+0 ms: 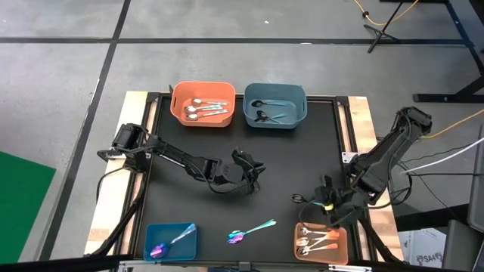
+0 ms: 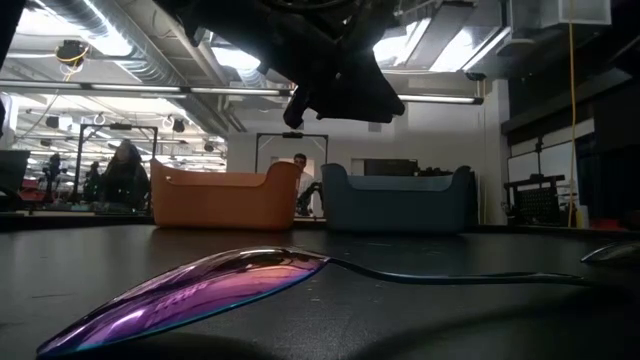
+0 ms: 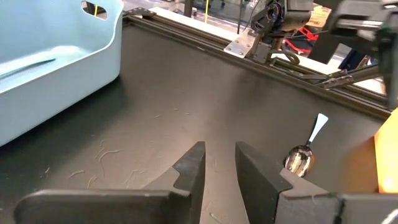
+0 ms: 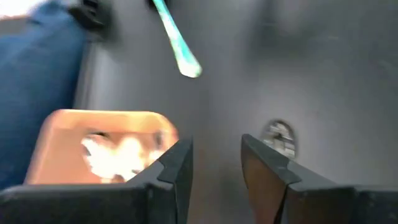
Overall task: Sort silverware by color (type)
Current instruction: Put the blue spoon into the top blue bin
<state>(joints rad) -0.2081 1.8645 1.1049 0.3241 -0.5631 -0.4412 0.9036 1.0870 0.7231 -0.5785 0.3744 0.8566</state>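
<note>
Starting at the near edge: the blue tray [image 1: 155, 233] holds one iridescent spoon [image 1: 168, 243]. The orange tray [image 1: 340, 249] holds a few spoons [image 1: 316, 240], and their handles look orange from above. Between the trays a loose spoon [image 1: 248, 233] with a purple-blue bowl and teal handle lies flat on the mat [image 1: 189, 196], apart from both. In the low view it fills the foreground, with its handle running off to the right. Another spoon tip [image 2: 612, 252] is cut off at that edge.

The right gripper [image 1: 327, 202] hangs just beyond the orange tray. Its fingers are parted with nothing between them. Its wrist view is badly smeared, and we can't identify the round blob [image 4: 278, 137] on the mat. A dark piece [image 1: 297, 198] lies just beside the gripper, too small to call from above.

The left gripper [image 1: 252, 175] is mid-mat, with its fingers [image 3: 189, 165] apart and the gap empty. Its wrist view shows a shiny-bowled, pale-handled spoon [image 3: 303, 155] near an orange edge. We can't tell whether that is the dark piece. The low view shows this gripper's dark underside, with the fingers in view.

At the far edge, the orange bin [image 1: 203, 85] holds silver spoons [image 1: 206, 109] and the blue bin [image 1: 274, 86] holds dark spoons [image 1: 266, 113]. In the low view the bin walls hide both loads. Beyond them, a person [image 2: 300, 165] is half hidden behind the orange bin.
</note>
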